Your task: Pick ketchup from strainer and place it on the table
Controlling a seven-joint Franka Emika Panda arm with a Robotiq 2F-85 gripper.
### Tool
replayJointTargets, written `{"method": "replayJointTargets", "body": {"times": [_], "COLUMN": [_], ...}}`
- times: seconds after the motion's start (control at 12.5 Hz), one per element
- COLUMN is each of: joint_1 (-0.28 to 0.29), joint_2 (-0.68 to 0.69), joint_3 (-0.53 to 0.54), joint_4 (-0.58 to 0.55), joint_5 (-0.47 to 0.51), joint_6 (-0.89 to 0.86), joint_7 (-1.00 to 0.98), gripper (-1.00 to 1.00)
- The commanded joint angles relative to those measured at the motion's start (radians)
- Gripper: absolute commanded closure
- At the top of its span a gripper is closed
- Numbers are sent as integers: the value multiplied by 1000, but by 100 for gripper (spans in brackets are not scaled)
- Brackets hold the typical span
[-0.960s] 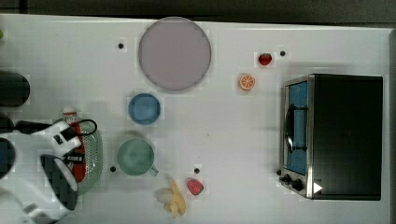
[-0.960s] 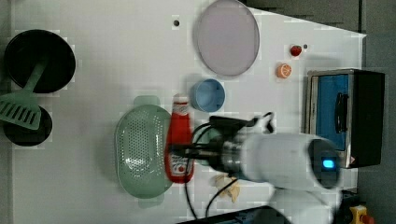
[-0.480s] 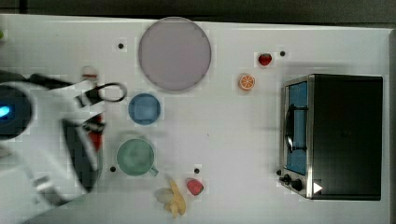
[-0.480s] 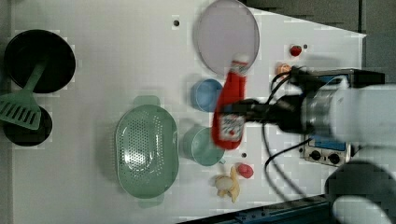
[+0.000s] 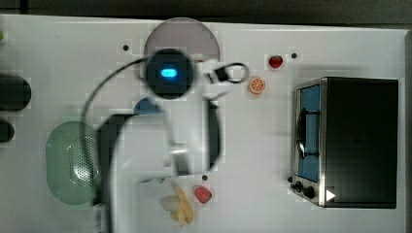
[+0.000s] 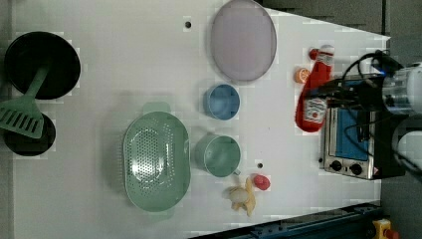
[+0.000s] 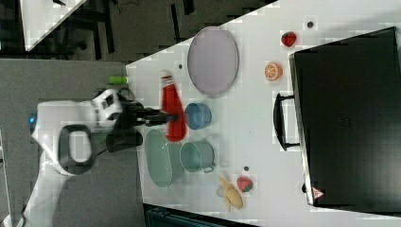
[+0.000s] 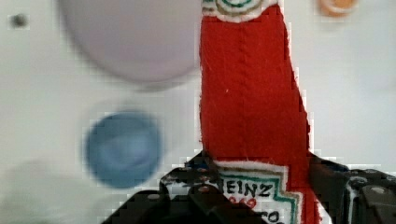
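Note:
The ketchup [image 6: 312, 94], a red bottle with a white label, hangs in the air above the table [image 6: 124, 74], and my gripper [image 6: 321, 98] is shut on its labelled lower half. In the right view the ketchup [image 7: 173, 111] is held level by the gripper [image 7: 163, 116], clear of the strainer [image 7: 158, 158]. The wrist view has the ketchup [image 8: 252, 107] between the black fingers [image 8: 187, 189], with the blue bowl [image 8: 123, 149] and lilac plate [image 8: 135, 37] below. The pale green strainer [image 6: 157, 159] stands with nothing in it. My arm [image 5: 170, 116] hides the bottle in the top view.
A teal mug [image 6: 218, 155] stands beside the strainer, a blue bowl [image 6: 221, 102] above it. A toaster oven [image 5: 347, 141] fills the top view's right. An orange slice [image 5: 256, 85], strawberry [image 5: 276, 61] and banana [image 5: 180, 208] lie about. Black pans and a green spatula [image 6: 22, 117] sit at the left view's left.
The ketchup has been lifted out of the strainer and carried across the table, rightward in the top view, past the mug and blue bowl. The grip has stayed shut on it.

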Motion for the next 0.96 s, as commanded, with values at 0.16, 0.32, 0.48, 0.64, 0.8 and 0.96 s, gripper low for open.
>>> {"method": "replayJointTargets", "body": {"times": [0.16,0.32,0.48,0.64,0.8,0.96], "joint_1": [-13,-13,-13,-13,-13,-13], "joint_2": [-5,-4,7,38,94,157], "joint_3": [-39,-62,-80,-92,-94,-98], "joint_4": [-99,-183,-262,-318,-342,-344], "joint_5": [2,2,2,2,2,2], "joint_6": [27,120,246,351,407,474], "joint_7": [-105,-105,-105,-105,-105,-105], "gripper": [-18,-18,-18,-18,-18,-43]}}
